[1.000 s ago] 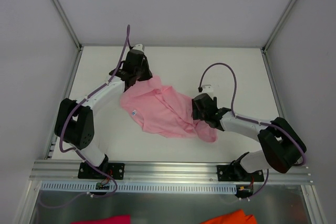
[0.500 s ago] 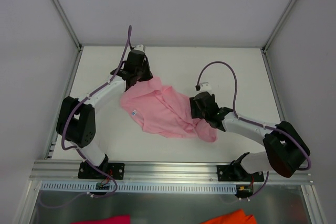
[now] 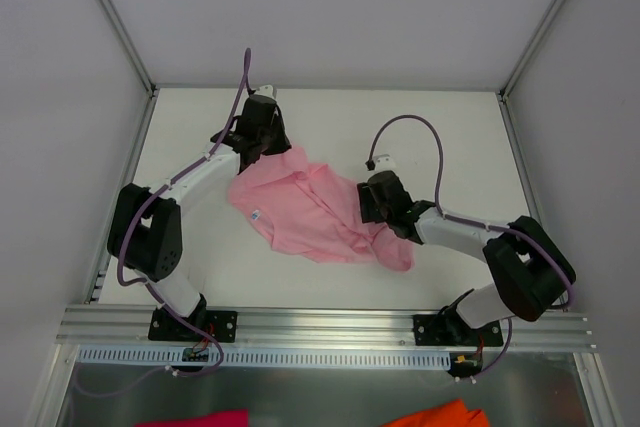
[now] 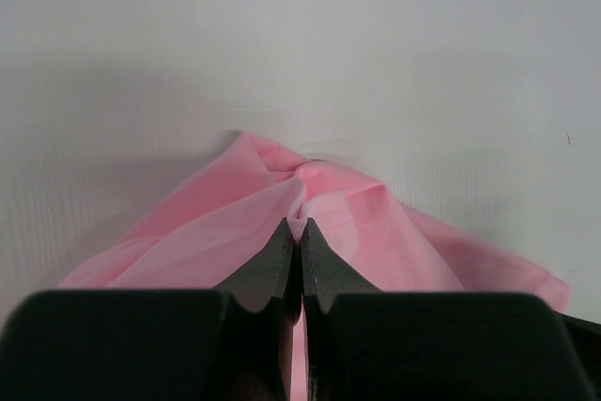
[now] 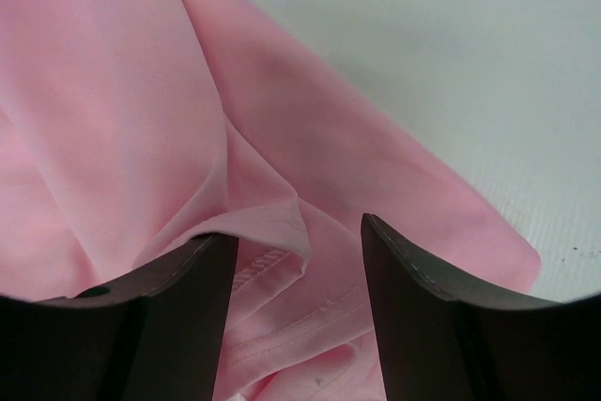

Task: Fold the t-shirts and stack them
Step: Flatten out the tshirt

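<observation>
Softly, the thin pink t-shirt (image 3: 310,212) lies crumpled in folds.

My left arm (image 3: 195,179): elbow bent near the base, forearm reaching out to just left of centre.
My left gripper (image 4: 300,224): jaws pressed together, a pinch of the pink t-shirt (image 4: 347,223) caught at the tips.
My right arm (image 3: 455,234): stretched low, forearm angled in toward the middle.
My right gripper (image 5: 300,232): aimed downward, jaws parted, a fold of that shirt showing between my fingers (image 5: 413,307).
</observation>
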Robot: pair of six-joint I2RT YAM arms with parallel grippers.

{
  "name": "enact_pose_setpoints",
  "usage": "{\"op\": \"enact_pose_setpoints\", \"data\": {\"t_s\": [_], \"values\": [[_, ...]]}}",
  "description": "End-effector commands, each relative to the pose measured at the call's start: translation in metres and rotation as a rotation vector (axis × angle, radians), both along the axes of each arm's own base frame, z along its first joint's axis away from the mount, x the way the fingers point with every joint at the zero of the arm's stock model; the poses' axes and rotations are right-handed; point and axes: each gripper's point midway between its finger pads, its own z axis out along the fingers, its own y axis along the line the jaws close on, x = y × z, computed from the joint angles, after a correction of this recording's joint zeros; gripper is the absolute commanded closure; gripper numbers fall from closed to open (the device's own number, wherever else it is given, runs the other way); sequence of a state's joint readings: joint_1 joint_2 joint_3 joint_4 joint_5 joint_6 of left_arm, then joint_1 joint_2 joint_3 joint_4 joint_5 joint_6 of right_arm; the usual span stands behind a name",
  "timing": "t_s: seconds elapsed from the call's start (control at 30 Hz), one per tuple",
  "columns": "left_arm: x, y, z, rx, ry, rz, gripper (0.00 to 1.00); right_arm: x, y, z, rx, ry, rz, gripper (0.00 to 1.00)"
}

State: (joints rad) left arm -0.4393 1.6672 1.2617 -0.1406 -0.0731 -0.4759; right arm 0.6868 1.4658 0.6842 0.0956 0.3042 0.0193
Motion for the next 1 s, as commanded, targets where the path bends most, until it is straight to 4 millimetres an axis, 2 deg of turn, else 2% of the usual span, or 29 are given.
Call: {"op": "enact_pose_setpoints", "data": {"t_s": [0.0,0.03,0.13,0.17,0.2,0.23,0.27,0.43,0.5,0.53,0.6,0.63,0.7,0.73,0.9,0.97], "values": [[0.009,-0.003,0.014,0.016,-0.046,-0.003,1.00,0.016,0.009,0.010,0.045,-0.045,0.007,0.43],[0.009,-0.003,0.013,0.017,-0.045,-0.003,1.00,0.015,0.009,0.006,0.039,-0.036,0.008,0.43],[0.010,-0.003,0.013,0.017,-0.043,-0.003,1.00,0.016,0.010,0.000,0.035,-0.027,0.009,0.53],[0.010,-0.003,0.013,0.018,-0.044,-0.002,1.00,0.017,0.010,0.000,0.035,-0.027,0.009,0.65],[0.010,-0.003,0.013,0.017,-0.045,-0.002,1.00,0.017,0.010,-0.001,0.033,-0.025,0.009,0.72],[0.010,-0.003,0.013,0.017,-0.043,-0.003,1.00,0.017,0.010,-0.001,0.028,-0.023,0.005,0.90],[0.010,-0.003,0.013,0.017,-0.043,-0.003,1.00,0.018,0.010,-0.001,0.029,-0.024,0.003,0.99],[0.011,-0.005,0.012,0.011,-0.040,-0.010,1.00,0.022,0.005,0.010,0.015,-0.053,-0.025,0.99],[0.011,-0.006,0.009,0.012,-0.032,-0.013,1.00,0.027,0.008,0.031,0.005,-0.105,-0.006,0.99],[0.011,-0.007,0.009,0.010,-0.030,-0.015,1.00,0.029,0.002,0.038,-0.036,-0.128,-0.018,0.99],[0.011,-0.008,0.011,0.003,-0.034,-0.018,1.00,0.034,0.010,0.066,-0.038,-0.187,-0.008,0.99],[0.010,-0.009,0.012,0.001,-0.034,-0.022,1.00,0.035,0.005,0.075,-0.080,-0.214,-0.014,0.99],[0.009,-0.008,0.012,0.002,-0.033,-0.022,1.00,0.034,0.014,0.101,-0.071,-0.273,0.017,0.99],[0.009,-0.008,0.013,0.000,-0.037,-0.022,1.00,0.034,0.013,0.110,-0.083,-0.300,0.009,0.99],[0.008,-0.009,0.017,-0.010,-0.041,-0.026,1.00,0.014,0.025,0.153,-0.083,-0.428,0.085,0.99],[0.007,-0.010,0.018,-0.012,-0.042,-0.026,1.00,-0.001,0.030,0.151,-0.083,-0.433,0.135,0.99]]}}
